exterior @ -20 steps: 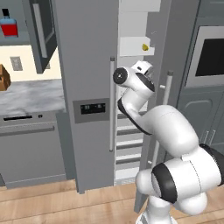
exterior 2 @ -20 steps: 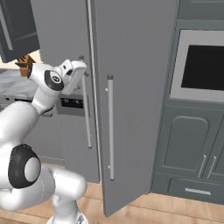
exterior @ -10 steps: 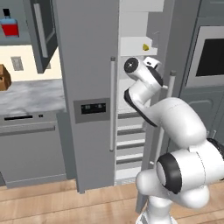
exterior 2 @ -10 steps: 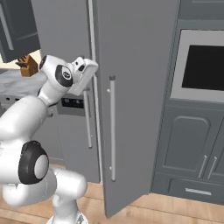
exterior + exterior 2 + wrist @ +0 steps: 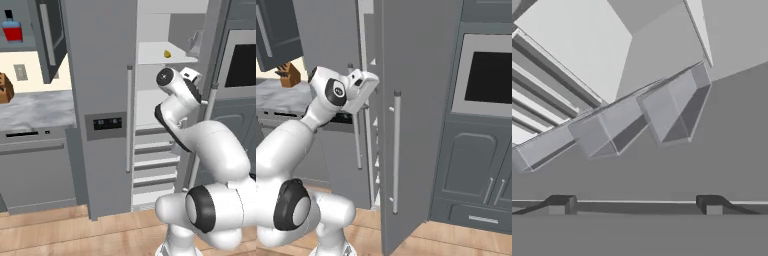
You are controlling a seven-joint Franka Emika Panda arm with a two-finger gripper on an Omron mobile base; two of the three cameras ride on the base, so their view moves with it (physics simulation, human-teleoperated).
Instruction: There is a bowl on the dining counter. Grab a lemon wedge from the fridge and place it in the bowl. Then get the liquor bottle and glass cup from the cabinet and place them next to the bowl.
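The fridge (image 5: 102,100) stands tall and grey with its right door swung open, showing pale white shelves and a stack of drawers inside; a dark dispenser panel sits on the closed left door beside a long vertical bar handle. On an upper shelf lies the lemon wedge (image 5: 167,53) — a small bright yellow piece, alone on the white surface, above the arm's wrist. The gripper (image 5: 636,202) is raised at the fridge opening, its two dark fingertips set wide apart with nothing between them — the hand view looks past them at the grey door bins and the shelf edges. In the left base view, the liquor bottle (image 5: 12,30), blue over red, stands in the cabinet (image 5: 30,25) at far left.
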